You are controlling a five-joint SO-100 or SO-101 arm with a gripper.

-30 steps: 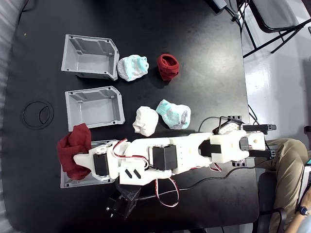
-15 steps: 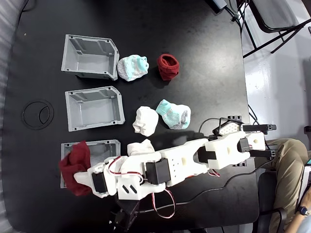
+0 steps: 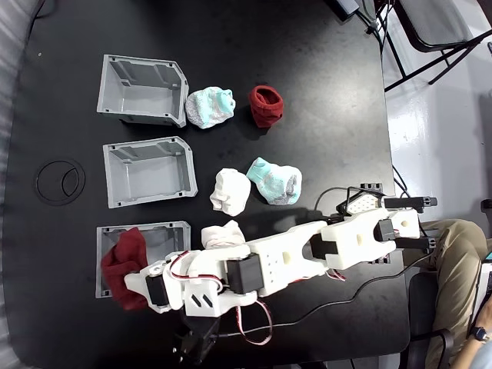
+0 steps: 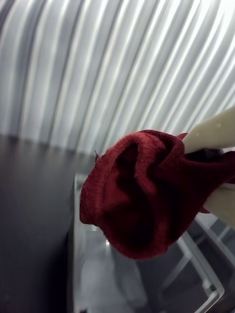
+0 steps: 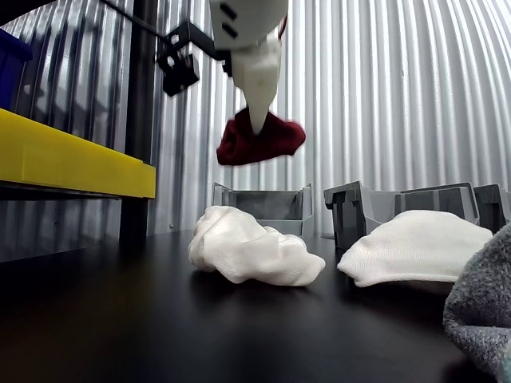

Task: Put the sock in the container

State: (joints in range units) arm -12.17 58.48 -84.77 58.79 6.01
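Currently the gripper [image 3: 129,278], clenched on the sock [image 3: 121,265], holds it aloft above the container [image 3: 175,228] at 8 o'clock in the fixed view; transport appears complete, so the next move calls for parting the fingers.

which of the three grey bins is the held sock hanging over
The bin lowest in the fixed view. The maroon sock held in the gripper overlaps its bottom-left corner; the other two bins, higher in the view, hold nothing.

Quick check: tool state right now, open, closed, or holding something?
Tool: closed on the dark red, lumpy fabric sock, held in the air above the grey ribbed plastic bin.
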